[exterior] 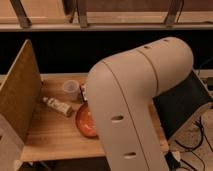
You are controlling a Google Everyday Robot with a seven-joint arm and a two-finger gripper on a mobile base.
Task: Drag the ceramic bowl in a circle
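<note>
The ceramic bowl (85, 121) is orange-red and glossy and sits on the wooden table (50, 142) near its middle. Its right half is hidden behind my large white arm (135, 100), which fills the centre and right of the camera view. My gripper is not visible; it is hidden behind the arm or lies outside the view, so its position relative to the bowl does not show.
A small clear plastic cup (71, 90) stands behind the bowl, with a small dark object (83, 90) beside it. A small bottle (57, 106) lies on its side to the bowl's left. A wooden panel (20, 90) walls the table's left side and a dark panel (185, 107) its right.
</note>
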